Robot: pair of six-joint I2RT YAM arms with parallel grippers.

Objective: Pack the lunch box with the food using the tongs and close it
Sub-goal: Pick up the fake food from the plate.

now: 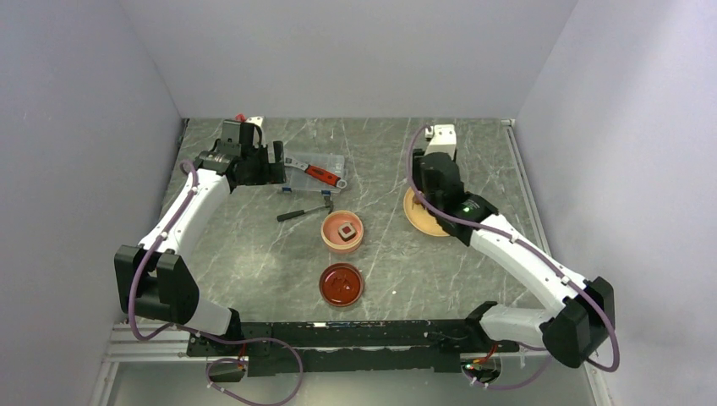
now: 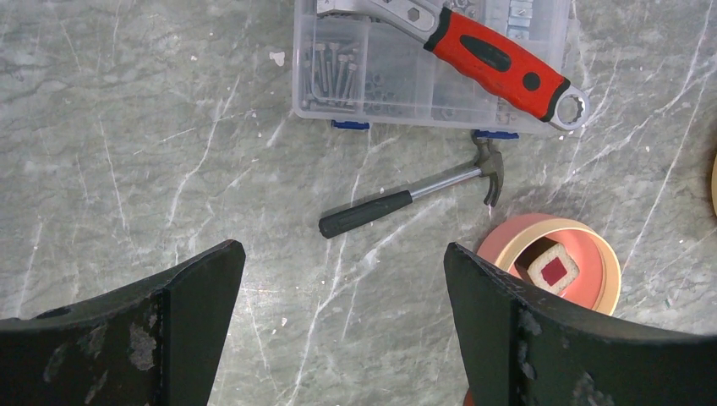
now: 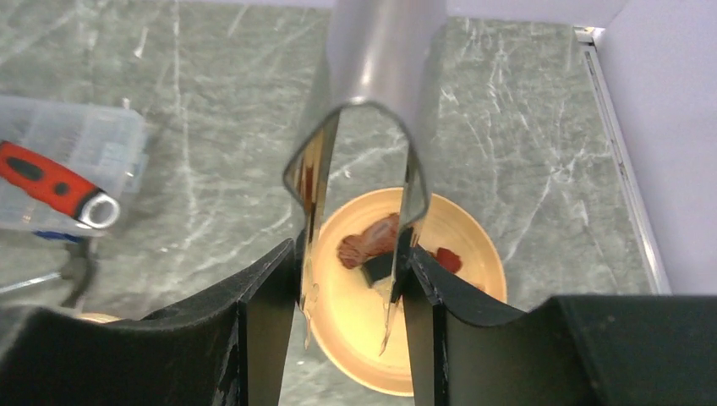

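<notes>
Right hand [image 3: 353, 254] is clamped on the tongs [image 3: 372, 93], one black finger [image 3: 262, 321] pressing each metal arm from outside. The V is squeezed partway, with a gap left between the tips. The tips hang over the yellow plate [image 3: 351, 338], which sits off to the right of the lunch box [image 1: 328, 237] in the top view.

Food on the plate: a brown piece [image 3: 369, 241] between the tong arms and an orange-red bit [image 3: 446, 258] just past the right arm. There's also something dark [image 3: 380, 269], mostly hidden behind the tongs, so no idea what it is. Can't tell whether the tips touch anything either.

One black-and-white roll [image 2: 554, 269] sits inside the lunch box. The dark red lid [image 1: 342, 284] lies flat on the counter [image 1: 254, 254] just on the near side of the lunch box, not touching it.

Left hand [image 2: 340, 254] is spread wide with nothing in it, up-left of the lunch box. The hammer [image 2: 406, 199] lies just beside the lunch box on that side. Beyond it is the clear case [image 2: 355, 76] with a red-handled wrench [image 2: 499, 63] on top, cut off at the frame edge. From above, the right arm covers the tongs and part of the plate.
</notes>
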